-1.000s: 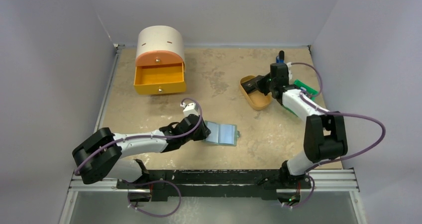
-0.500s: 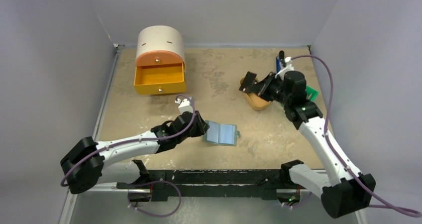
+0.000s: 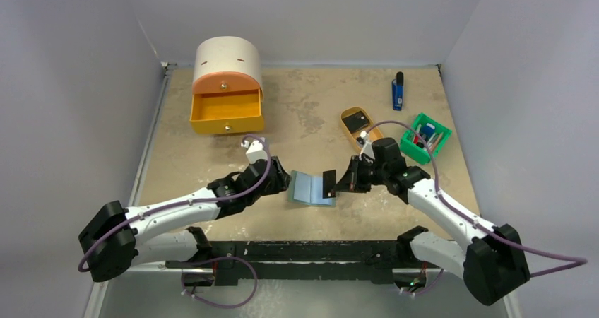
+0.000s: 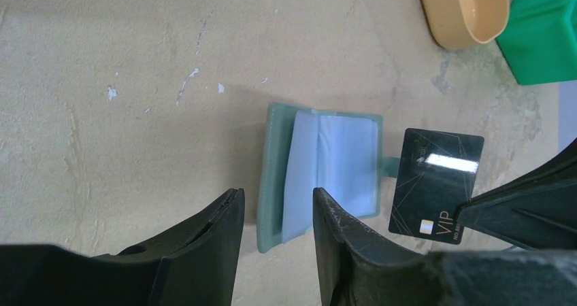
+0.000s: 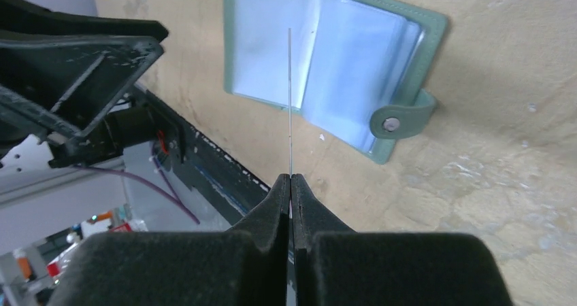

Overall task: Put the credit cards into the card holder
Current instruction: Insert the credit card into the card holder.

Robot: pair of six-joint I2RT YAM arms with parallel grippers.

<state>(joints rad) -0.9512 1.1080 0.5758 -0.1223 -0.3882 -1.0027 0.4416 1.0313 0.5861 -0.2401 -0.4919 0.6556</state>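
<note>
Black and thin, the rectangular credit card (image 5: 290,95) is pinched at its near end by the closed right fingers (image 5: 280,204). It juts ahead of them, over the open grey-green folding card holder (image 5: 340,61) on the table (image 3: 297,113). The left fingers (image 4: 216,228), parted and empty, sit just short of the holder's edge; its pocket mouths are hard to make out.

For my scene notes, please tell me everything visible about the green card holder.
The card holder lies open on the table, near its front middle. Its grey-green cover looks like soft leather; inside are pale blue-grey pockets, seemingly empty. A snap tab sticks out from one side, undone. A black card, pinched by the right fingers, hangs close over it; contact cannot be told. The left fingers stand open beside the holder, apart.
</note>
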